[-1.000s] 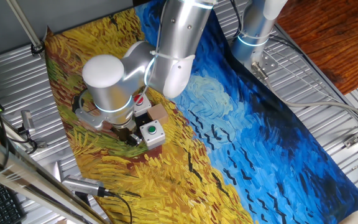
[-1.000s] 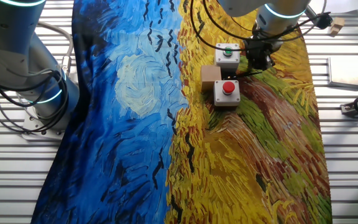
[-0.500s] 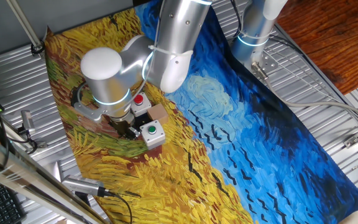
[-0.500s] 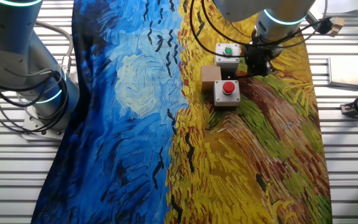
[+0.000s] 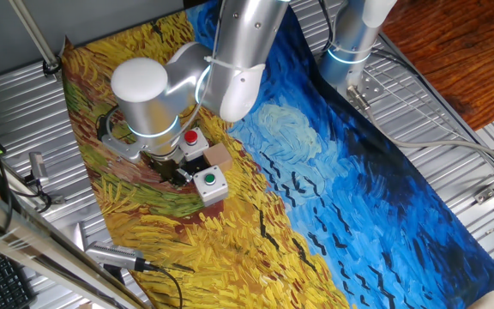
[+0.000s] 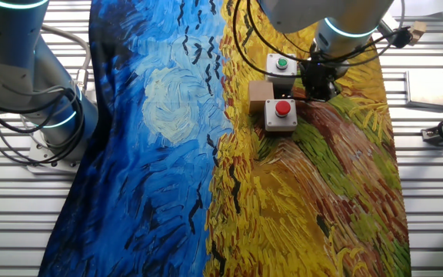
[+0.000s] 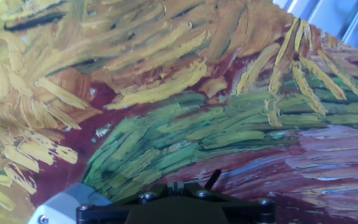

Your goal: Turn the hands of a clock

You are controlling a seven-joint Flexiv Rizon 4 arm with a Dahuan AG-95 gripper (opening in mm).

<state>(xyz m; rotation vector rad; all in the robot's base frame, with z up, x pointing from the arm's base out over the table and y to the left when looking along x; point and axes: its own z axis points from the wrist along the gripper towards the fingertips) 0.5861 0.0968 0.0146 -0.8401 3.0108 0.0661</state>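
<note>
**Arm shifts toward the red-button box**

Since a second ago the robot arm (image 5: 230, 60) has swung slightly, carrying its gripper (image 6: 318, 83) from beside the green-button box (image 6: 281, 67) toward the red-button box (image 6: 281, 114). Both boxes and the small brown block (image 6: 260, 94) stay put on the painted cloth (image 6: 168, 154). Whether the fingers are apart or closed cannot be told. No clock shows in any view.

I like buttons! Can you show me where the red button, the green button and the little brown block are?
red button (image 6: 283, 108), the other fixed view, on its round red cap.
green button (image 5: 208, 179), one fixed view, on its green cap.
brown block (image 6: 260, 91), the other fixed view, on its top face.
</note>
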